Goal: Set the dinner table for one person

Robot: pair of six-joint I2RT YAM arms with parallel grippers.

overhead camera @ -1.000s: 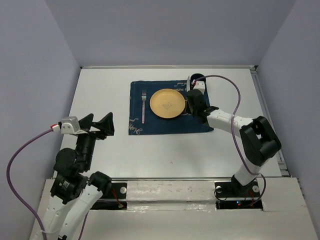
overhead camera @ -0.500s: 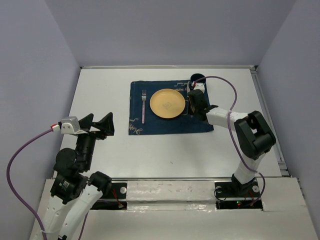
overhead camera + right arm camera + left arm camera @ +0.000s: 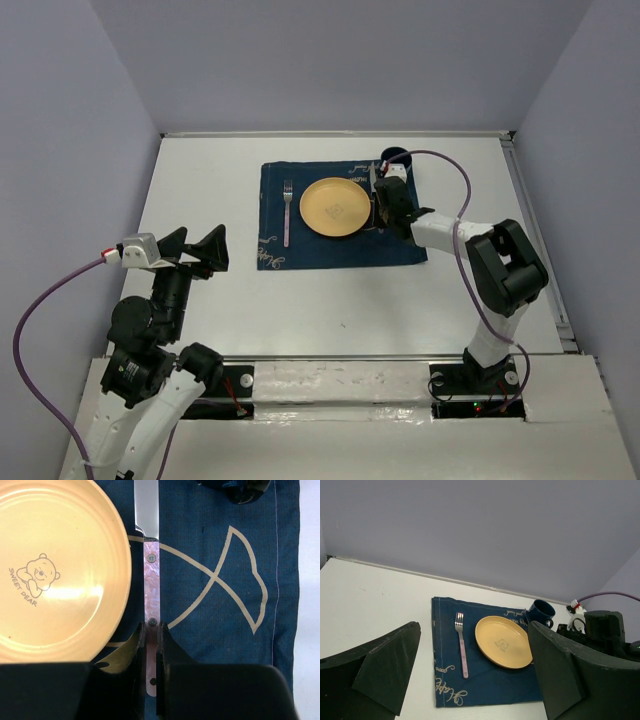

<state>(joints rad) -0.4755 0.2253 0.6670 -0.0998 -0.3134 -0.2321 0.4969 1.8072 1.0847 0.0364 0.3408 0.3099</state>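
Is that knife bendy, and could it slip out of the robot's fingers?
Probably stiff: the knife has a metal blade and riveted handle. It might slip, since the right gripper pinches only the smooth handle's end.

plate point(image 3: 60, 570): "SWEET DEAR" in small brown capitals beside a bear drawing | cloth point(image 3: 490, 685): pale cursive words, not readable

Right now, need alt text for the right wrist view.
The right tool grips the pink handle of a knife, blade pointing away, running along the right side of a yellow plate with a bear print, over a blue cloth. Part of a dark mug shows at the top edge.
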